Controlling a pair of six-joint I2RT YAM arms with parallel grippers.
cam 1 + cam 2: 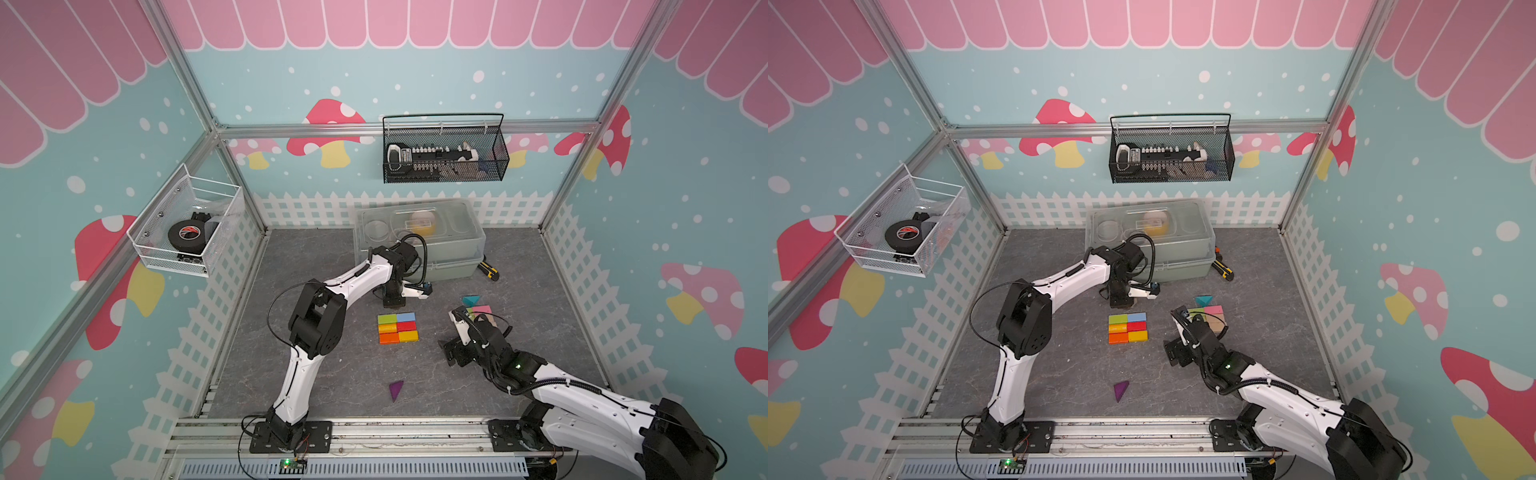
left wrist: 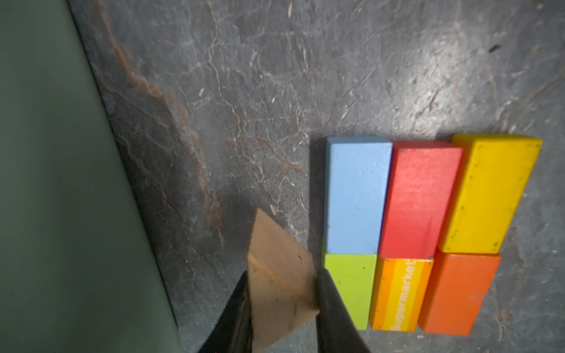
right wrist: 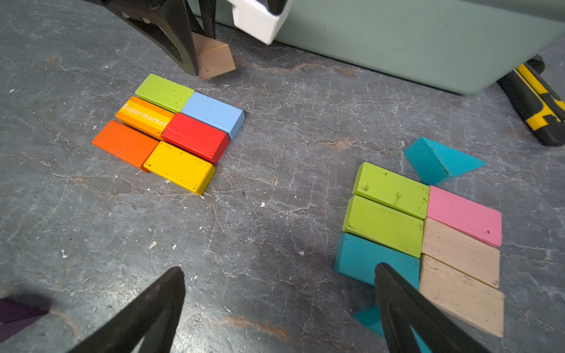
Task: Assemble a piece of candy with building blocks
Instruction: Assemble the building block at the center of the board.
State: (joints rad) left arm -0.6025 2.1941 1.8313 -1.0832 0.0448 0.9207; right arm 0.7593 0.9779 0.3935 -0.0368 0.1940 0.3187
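Observation:
Six building blocks (image 1: 397, 327) lie flat as a rectangle mid-table: green (image 2: 350, 287), blue (image 2: 356, 195), striped orange (image 2: 400, 293), red (image 2: 419, 198), orange (image 2: 458, 293) and yellow (image 2: 489, 192). My left gripper (image 2: 282, 284) is shut on a tan triangular block (image 2: 275, 269), low over the table beside the green and blue side; whether it touches the table I cannot tell. My right gripper (image 3: 279, 270) stands open and empty, one finger (image 3: 394, 293) over a teal block (image 3: 357, 256) of a second group (image 1: 1210, 318). A purple prism (image 1: 395, 390) lies near the front.
The second group holds two green bars (image 3: 388, 211), a pink bar (image 3: 464, 214) and two tan bars (image 3: 461, 275), with a teal prism (image 3: 440, 162) beside it. A grey-green plastic box (image 1: 419, 232) stands behind, a yellow-black utility knife (image 3: 538, 104) at its corner. Wire baskets hang on the walls.

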